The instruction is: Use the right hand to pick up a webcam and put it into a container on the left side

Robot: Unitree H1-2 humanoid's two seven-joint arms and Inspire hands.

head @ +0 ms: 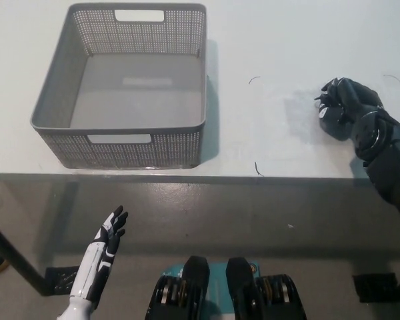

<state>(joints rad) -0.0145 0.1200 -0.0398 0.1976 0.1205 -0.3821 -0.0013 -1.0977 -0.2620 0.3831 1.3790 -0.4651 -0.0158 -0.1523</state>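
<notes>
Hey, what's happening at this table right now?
A humanoid robot is working at a white table. Its black right hand sits curled on the table's right side, over something dark that can't be made out clearly; it may be the webcam. A grey basket stands on the left with nothing in it. The white left hand hangs open below the table edge, idle.
</notes>
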